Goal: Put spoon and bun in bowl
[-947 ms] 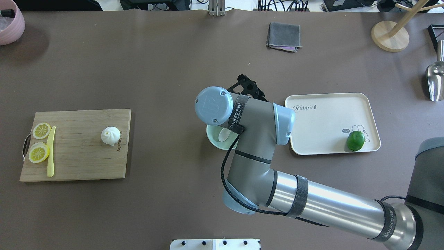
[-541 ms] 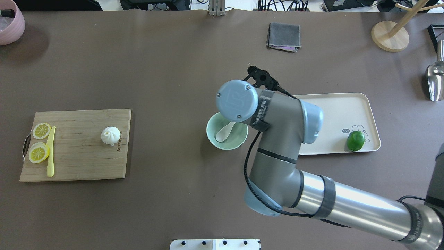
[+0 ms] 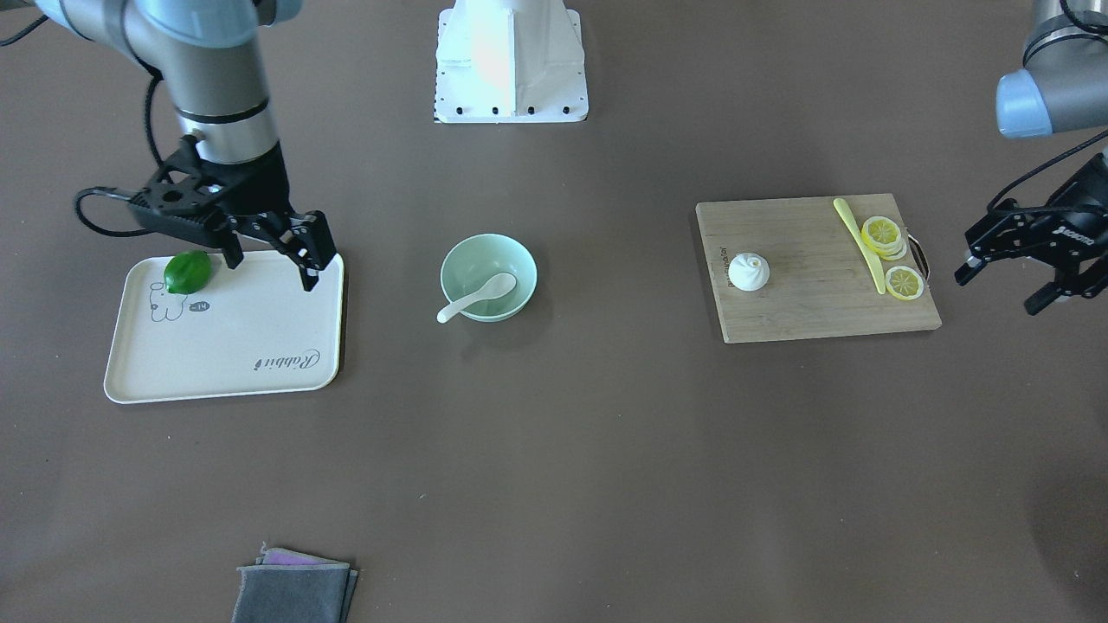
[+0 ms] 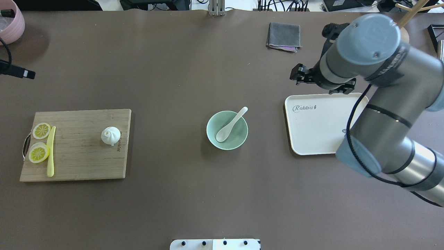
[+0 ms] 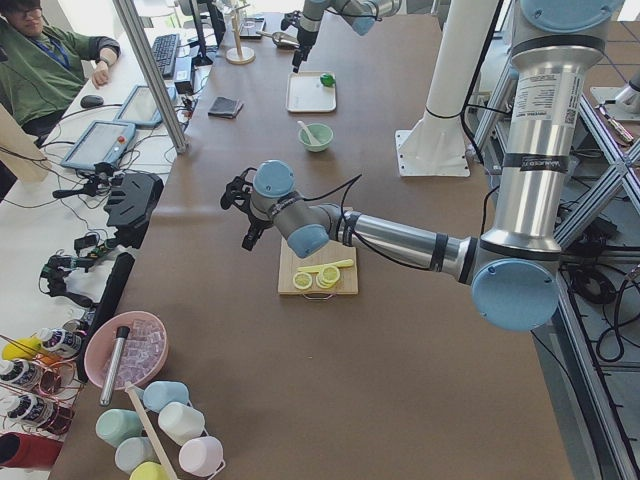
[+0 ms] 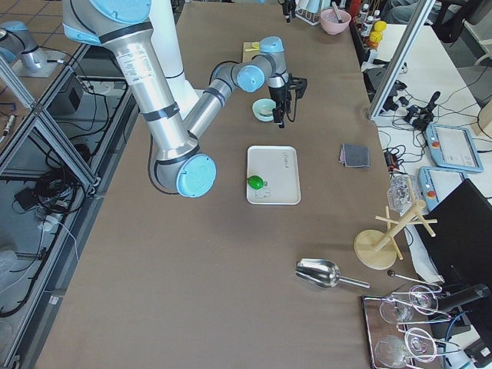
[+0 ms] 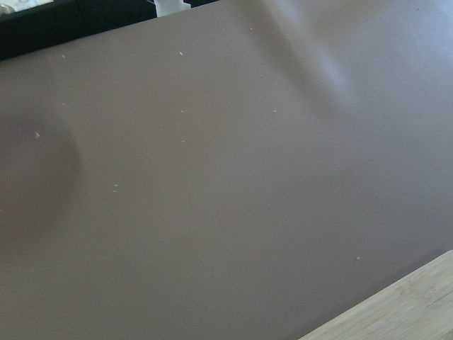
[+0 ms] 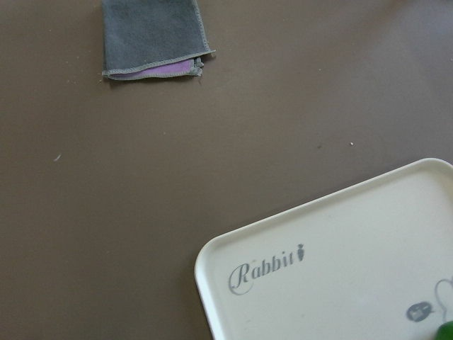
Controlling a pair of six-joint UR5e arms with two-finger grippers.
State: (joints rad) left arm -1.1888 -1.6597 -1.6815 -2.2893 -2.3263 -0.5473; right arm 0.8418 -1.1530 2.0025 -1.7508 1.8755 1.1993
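Spoon point(image 4: 230, 124) in bowl point(image 4: 215, 143), bun point(image 4: 110, 135) on board point(image 4: 76, 156), "Rabbit" tray point(image 4: 319, 132), right tool point(image 3: 270, 260) and left tool point(image 3: 1000, 290) released.

Right hand point(image 3: 271, 266) aloft, fingers wide apart, empty; left hand point(image 3: 997, 292) likewise, far off.

Tray point(image 4: 322, 135) — "Rabbit" script; cutting board point(image 4: 76, 156) stamp illegible
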